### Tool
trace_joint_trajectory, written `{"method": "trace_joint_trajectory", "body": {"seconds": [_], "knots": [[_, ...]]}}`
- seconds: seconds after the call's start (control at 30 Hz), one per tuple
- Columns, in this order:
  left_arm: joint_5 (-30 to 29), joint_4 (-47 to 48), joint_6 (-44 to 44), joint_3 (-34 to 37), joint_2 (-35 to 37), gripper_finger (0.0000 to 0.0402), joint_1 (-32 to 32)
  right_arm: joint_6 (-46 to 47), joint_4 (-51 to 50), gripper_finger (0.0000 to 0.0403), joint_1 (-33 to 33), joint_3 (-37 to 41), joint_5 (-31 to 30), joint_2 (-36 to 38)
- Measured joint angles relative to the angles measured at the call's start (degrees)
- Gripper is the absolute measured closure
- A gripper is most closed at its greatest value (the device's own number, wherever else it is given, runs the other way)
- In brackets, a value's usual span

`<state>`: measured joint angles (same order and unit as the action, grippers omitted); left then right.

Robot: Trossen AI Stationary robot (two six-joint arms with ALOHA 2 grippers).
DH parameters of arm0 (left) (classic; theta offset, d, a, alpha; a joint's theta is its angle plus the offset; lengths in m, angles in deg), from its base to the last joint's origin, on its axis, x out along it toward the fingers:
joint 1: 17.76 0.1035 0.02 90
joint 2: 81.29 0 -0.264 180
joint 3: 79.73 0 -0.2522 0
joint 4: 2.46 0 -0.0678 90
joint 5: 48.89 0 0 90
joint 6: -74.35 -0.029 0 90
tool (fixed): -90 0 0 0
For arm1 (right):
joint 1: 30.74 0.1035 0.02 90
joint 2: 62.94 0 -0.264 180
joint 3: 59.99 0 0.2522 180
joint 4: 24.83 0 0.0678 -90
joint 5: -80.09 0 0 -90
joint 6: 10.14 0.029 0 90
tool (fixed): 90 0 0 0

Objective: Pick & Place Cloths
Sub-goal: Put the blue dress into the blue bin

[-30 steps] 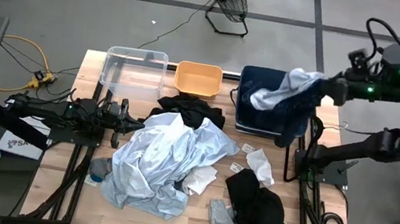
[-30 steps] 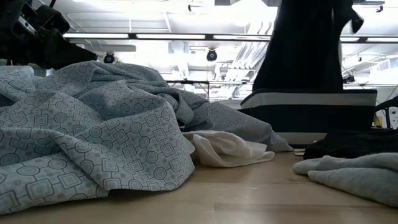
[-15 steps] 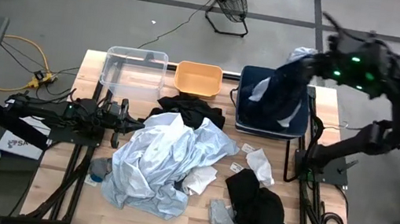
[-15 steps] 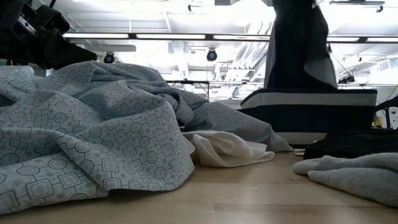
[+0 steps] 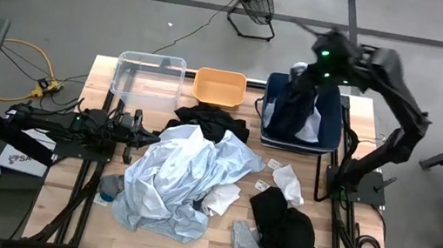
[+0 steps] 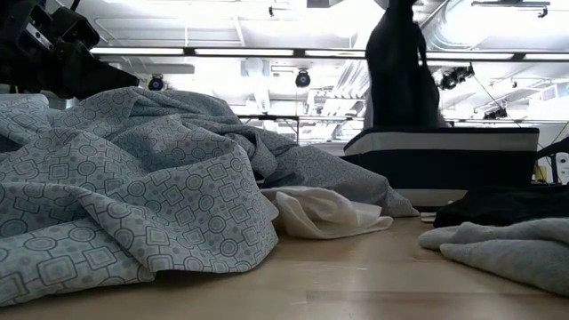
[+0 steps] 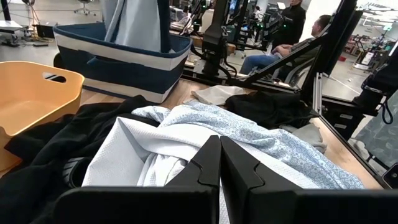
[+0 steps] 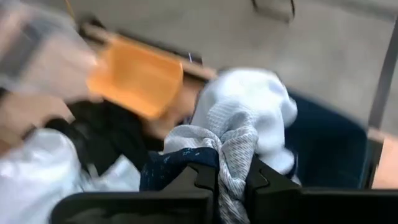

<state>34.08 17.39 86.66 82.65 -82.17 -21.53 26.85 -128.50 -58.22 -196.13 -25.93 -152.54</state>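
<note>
High view shows the right arm reaching over the navy bin (image 5: pixel 323 130), its right gripper (image 5: pixel 302 76) clamped on a navy and white cloth (image 5: pixel 299 105) dangling into that bin. At the table's left edge the left gripper (image 5: pixel 133 135) rests pinched shut beside the pale blue cloth (image 5: pixel 183 175), holding nothing.

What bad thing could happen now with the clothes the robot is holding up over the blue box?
The right gripper, shut on a navy and white cloth bundle, holds it above the navy bin. Part of the bundle may drape over the bin's rim and slide out when let go. The cloth hangs loosely, so it might also slip free early. The left gripper waits shut by the pale blue cloth.
</note>
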Motion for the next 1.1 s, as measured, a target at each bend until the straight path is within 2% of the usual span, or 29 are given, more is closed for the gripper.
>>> {"method": "trace_joint_trajectory", "body": {"seconds": [0.13,0.47,0.93,1.1], "knots": [[0.0,0.0,0.0,0.0,0.0,0.0402,0.0,2.5,-0.1,0.0395,-1.6,8.7,2.9,0.3],[0.0,0.0,0.0,0.0,0.0,0.0401,0.0,5.3,-0.2,0.0395,-5.7,26.5,1.7,0.5],[0.0,0.0,0.0,0.0,0.0,0.0402,0.0,1.8,0.9,0.0391,-14.5,42.1,1.2,0.7],[0.0,0.0,0.0,0.0,0.0,0.0402,0.0,-1.3,4.7,0.0395,-17.4,46.4,3.6,0.7]]}}
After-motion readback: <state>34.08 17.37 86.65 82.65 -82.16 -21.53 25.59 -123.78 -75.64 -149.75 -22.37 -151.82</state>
